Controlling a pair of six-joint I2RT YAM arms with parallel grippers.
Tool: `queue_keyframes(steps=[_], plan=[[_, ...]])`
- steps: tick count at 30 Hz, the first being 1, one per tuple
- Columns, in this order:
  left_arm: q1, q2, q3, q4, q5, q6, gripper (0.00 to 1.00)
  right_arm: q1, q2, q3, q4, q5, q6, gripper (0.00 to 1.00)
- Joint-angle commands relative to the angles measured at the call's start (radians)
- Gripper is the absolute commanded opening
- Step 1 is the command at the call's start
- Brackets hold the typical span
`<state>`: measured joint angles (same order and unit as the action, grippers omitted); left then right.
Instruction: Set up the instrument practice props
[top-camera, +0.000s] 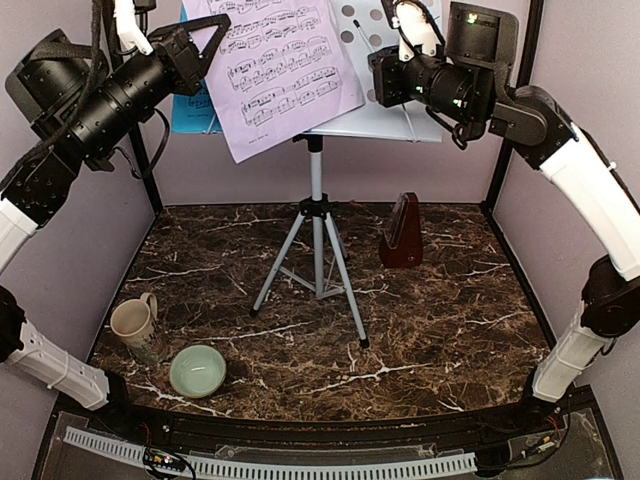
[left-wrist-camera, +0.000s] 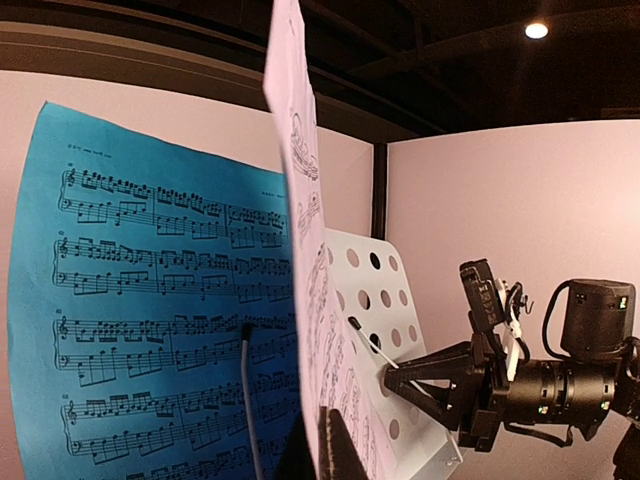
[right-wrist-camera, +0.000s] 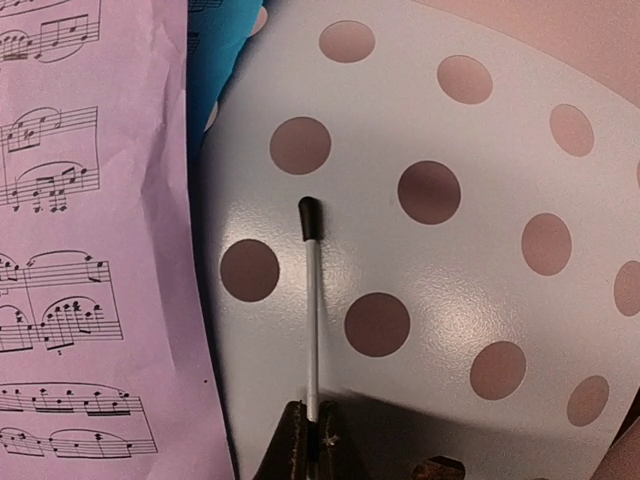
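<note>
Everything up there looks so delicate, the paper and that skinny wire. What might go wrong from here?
The right gripper pinches the thin page-holder wire on the white desk; a hard pull might bend it or tip the tripod stand.
The left gripper holds the pink page by one edge, tilted; it might crease or slip free.
Sliding it in could nudge the blue page behind it off the desk.

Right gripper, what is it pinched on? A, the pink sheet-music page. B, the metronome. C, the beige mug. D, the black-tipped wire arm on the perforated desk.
D: the right gripper is closed on the middle of the black-tipped wire arm lying against the perforated desk.
</note>
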<state>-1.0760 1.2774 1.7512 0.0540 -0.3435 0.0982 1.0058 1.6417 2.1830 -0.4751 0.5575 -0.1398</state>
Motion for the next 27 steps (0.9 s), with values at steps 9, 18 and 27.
queue_keyframes(steps=[9,18,27], plan=[[0.006,0.067,0.133,-0.002,-0.082,0.154,0.0,-0.004,-0.112,-0.216,0.268,-0.034,-0.041,0.0],[0.065,0.141,0.238,-0.084,0.048,0.142,0.0,-0.004,-0.179,-0.338,0.378,-0.105,-0.063,0.0],[0.154,0.218,0.336,-0.149,0.186,0.094,0.0,-0.004,-0.198,-0.384,0.432,-0.138,-0.095,0.0]])
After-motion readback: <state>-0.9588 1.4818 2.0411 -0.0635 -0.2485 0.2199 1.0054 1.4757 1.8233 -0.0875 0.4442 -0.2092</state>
